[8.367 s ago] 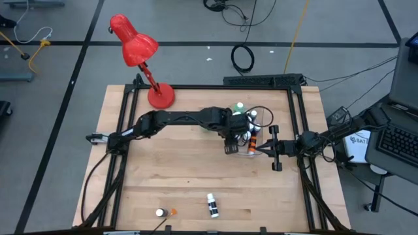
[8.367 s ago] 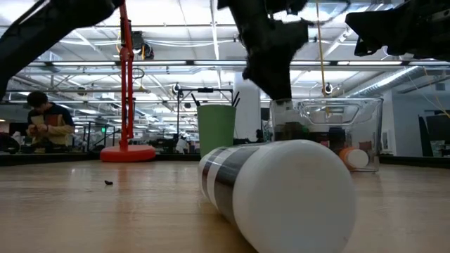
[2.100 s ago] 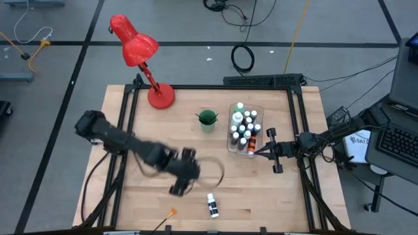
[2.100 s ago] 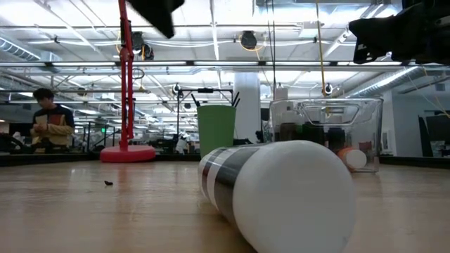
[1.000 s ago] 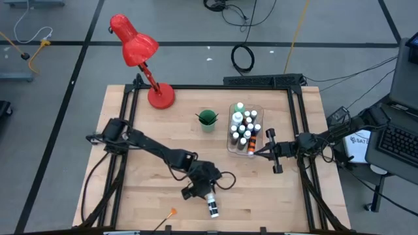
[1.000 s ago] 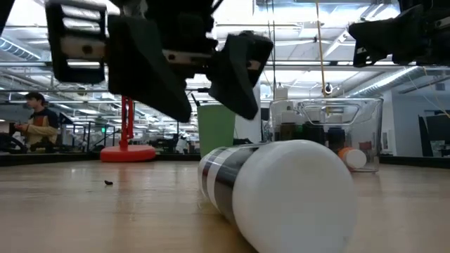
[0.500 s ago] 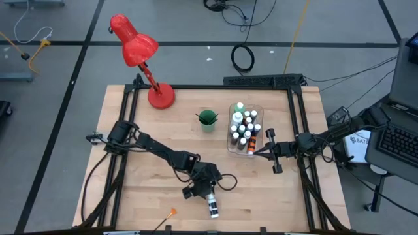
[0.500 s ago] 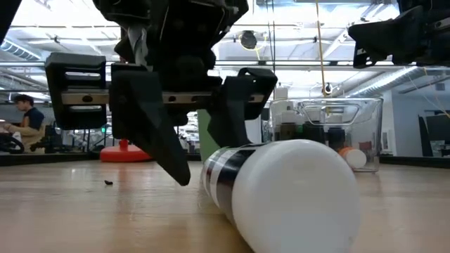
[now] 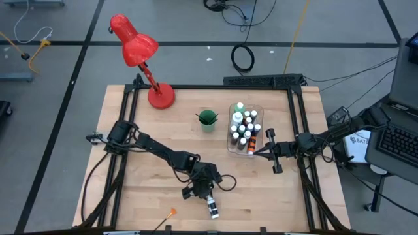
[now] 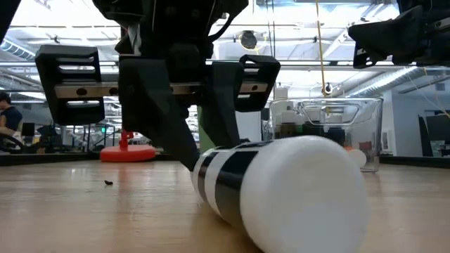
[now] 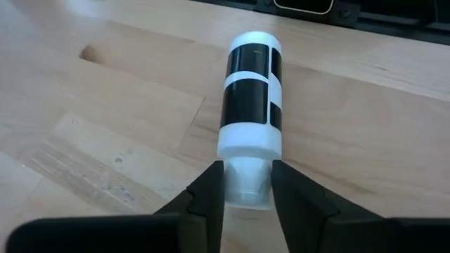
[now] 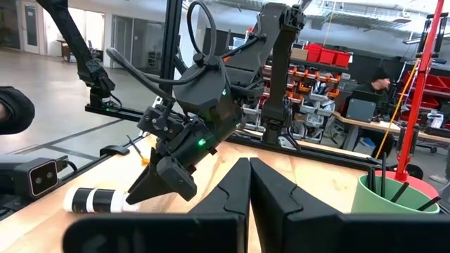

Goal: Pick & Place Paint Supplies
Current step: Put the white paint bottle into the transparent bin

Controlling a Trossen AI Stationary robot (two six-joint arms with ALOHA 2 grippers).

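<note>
Here the pale butcher-block table (image 9: 163, 170), framed by black rails, stands on a grey floor crossed by dark tape lines; behind it the low view shows a bright workshop hall with strip lights. A red desk lamp (image 9: 140, 55) sits at about eleven o'clock on the table, a green cup (image 9: 208, 119) near twelve, and just beside it toward one o'clock a clear plastic bin (image 9: 244, 128) packed with small white-capped paint bottles (image 9: 243, 129). An orange-tipped brush (image 9: 171, 213) lies near the six o'clock edge.

Half a second ago the left gripper (image 11: 245, 184) straddled the lying bottle with its fingers apart; now they have drawn in onto its white cap. The bottle (image 9: 213, 207), a smooth white cylinder with dark glossy bands, lies on its side at about six o'clock.

The right gripper (image 12: 249, 184), matte black and angular, hangs at three o'clock beside the bin, fingers pressed together, nothing between them.
</note>
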